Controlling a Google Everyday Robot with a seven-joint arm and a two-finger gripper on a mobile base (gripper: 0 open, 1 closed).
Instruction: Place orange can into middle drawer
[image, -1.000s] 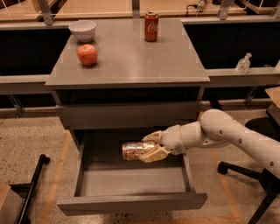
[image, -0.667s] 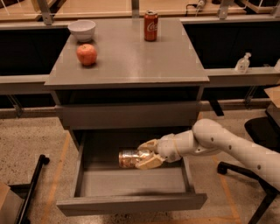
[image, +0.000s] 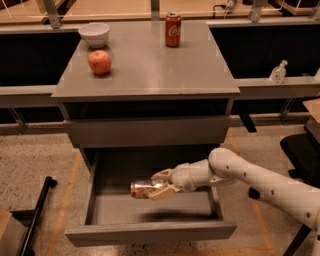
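Note:
The orange can (image: 141, 188) is small and shiny with a mottled orange-brown wrap. It lies on its side, held inside the open middle drawer (image: 150, 232), a little above the grey floor. My gripper (image: 156, 189) is shut on the orange can, reaching in from the right on the white arm (image: 250, 175). The drawer is pulled out below the grey cabinet, and the can's shadow falls on its floor.
On the cabinet top (image: 145, 65) stand a red cola can (image: 173, 29), a red apple (image: 100, 62) and a white bowl (image: 94, 34). A closed upper drawer front (image: 147, 131) sits above the arm. A black bar (image: 35, 215) lies on the floor at left, a chair (image: 300, 150) at right.
My gripper has carried the can leftward and lower, deeper into the open drawer. Nothing else has moved.

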